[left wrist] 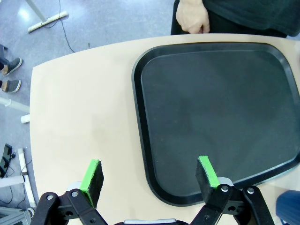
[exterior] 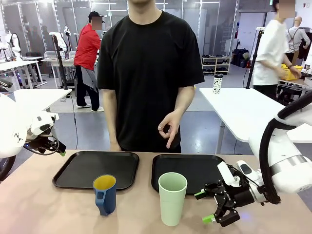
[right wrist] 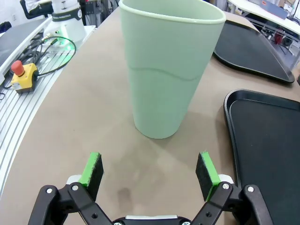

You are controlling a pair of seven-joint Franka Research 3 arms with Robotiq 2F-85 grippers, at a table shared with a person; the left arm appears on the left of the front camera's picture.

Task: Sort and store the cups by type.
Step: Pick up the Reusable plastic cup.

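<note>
Yet to store: tumbler (exterior: 172, 197), mug (exterior: 105, 194), on surface (exterior: 48, 209) outside both trays (exterior: 87, 168); left hand (left wrist: 149, 176), right hand (right wrist: 149, 164) wide, empty.

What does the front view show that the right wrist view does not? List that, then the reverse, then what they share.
Front view adds: the dark blue mug upright on the table, and the person's hand at the far side. Right wrist view adds: a red button on a yellow box, with cables, on a ribbed metal surface beside the table. Shared: the mint-green tumbler standing upright, the open right end effector near it without touching, and the left tray and right tray.
</note>
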